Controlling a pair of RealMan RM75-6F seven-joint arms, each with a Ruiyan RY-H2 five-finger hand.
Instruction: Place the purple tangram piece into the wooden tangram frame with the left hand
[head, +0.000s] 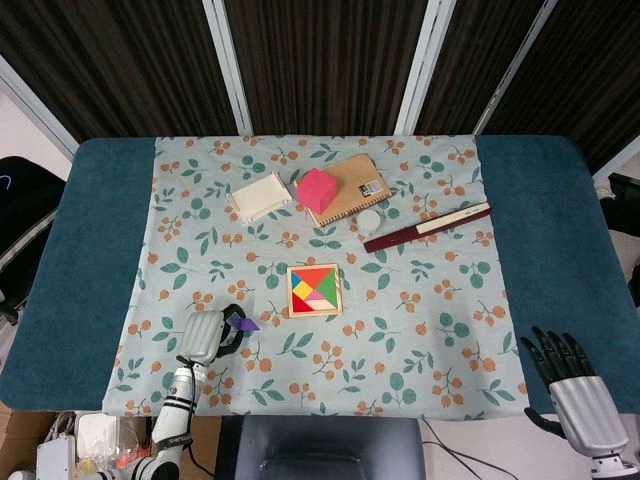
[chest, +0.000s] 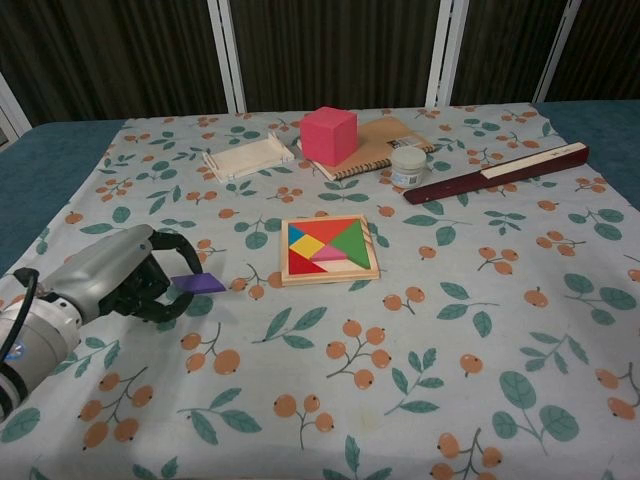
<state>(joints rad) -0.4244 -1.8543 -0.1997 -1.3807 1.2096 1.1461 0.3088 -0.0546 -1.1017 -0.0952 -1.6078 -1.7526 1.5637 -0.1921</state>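
Near the front left corner of the table, the left hand pinches the purple piece by one end between its fingers, so most of the piece sticks out toward the middle of the table. It seems to be just clear of the cloth, though the views do not settle that. The grip looks shallow. A slip is the main risk: the piece is thin and flat, and a jolt on the way over could twist it in the fingers or drop it on the cloth short of the frame. The right hand hangs off the front right corner, fingers spread, holding nothing.

The piece is a small, flat, dark purple shape with a sharp point at its free end; its full outline is hidden by the fingers.

Farther in, near the table's centre, lies the wooden frame, already holding red, green, yellow, blue and pink pieces. The second risk is there: the gap left looks tight, and I cannot make out its shape, so a piece brought in at the wrong angle would likely ride up on the rim or its neighbours, and might nudge the light frame across the cloth.
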